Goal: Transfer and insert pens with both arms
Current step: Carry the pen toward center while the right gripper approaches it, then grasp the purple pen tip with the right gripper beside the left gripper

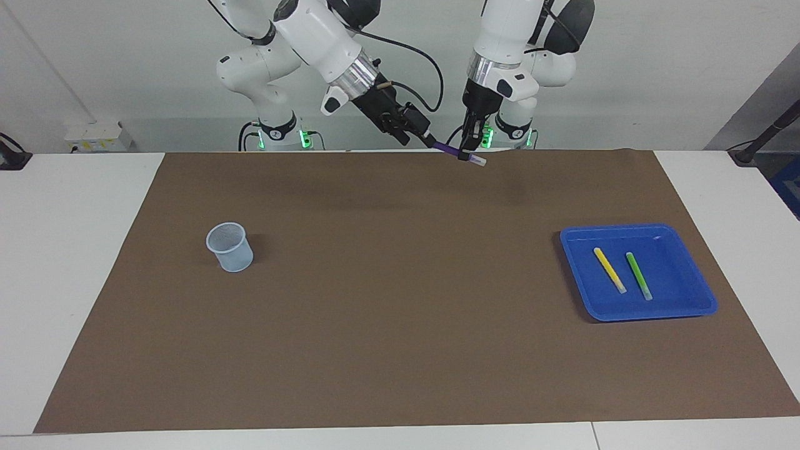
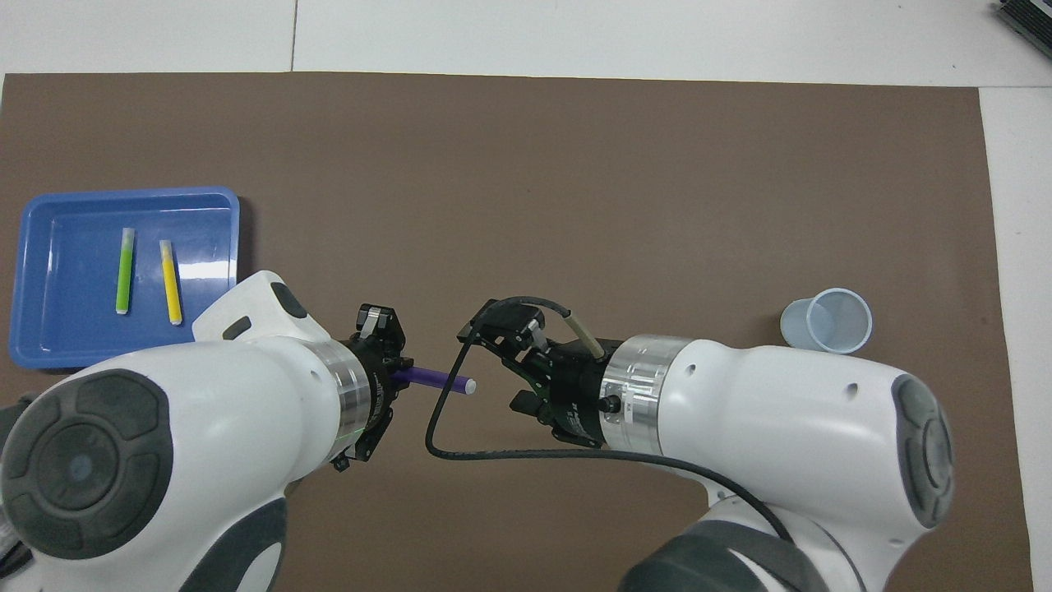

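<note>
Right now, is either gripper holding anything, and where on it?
The left gripper holds the purple pen near its capped end. The right gripper, open, holds nothing.

We had two cameras. One sat high across the tabletop [image 1: 400, 431], facing the robots from a distance and taking in the whole brown mat [image 1: 400, 350]. The other hung above the robots' end, looking steeply down and forward, closer in. Both shared the mat, blue tray [image 2: 33, 238] and cup [image 2: 830, 322].
</note>
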Robot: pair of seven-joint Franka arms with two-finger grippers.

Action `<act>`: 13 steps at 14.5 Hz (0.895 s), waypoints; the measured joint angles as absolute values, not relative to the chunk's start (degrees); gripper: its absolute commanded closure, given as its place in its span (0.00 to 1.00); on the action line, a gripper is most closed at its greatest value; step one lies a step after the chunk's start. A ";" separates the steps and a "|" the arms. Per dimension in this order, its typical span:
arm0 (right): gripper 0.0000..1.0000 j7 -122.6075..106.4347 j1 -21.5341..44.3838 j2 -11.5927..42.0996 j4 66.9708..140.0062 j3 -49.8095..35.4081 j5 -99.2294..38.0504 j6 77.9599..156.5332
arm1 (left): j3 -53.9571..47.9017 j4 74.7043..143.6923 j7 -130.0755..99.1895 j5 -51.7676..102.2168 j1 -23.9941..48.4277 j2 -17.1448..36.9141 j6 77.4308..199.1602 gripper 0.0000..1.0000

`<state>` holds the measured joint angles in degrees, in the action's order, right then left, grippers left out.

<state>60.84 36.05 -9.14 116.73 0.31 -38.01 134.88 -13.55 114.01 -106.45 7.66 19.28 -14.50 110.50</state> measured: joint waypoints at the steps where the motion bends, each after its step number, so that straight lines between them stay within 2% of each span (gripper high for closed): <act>1: 0.00 60.96 36.34 -9.13 116.74 0.32 -38.01 135.03 | -13.55 113.91 -106.46 7.66 19.28 -14.51 110.28 1.00; 13: 0.02 63.59 38.15 -6.87 116.79 -0.13 -38.02 138.50 | -14.60 113.60 -109.43 7.66 19.29 -14.95 109.49 1.00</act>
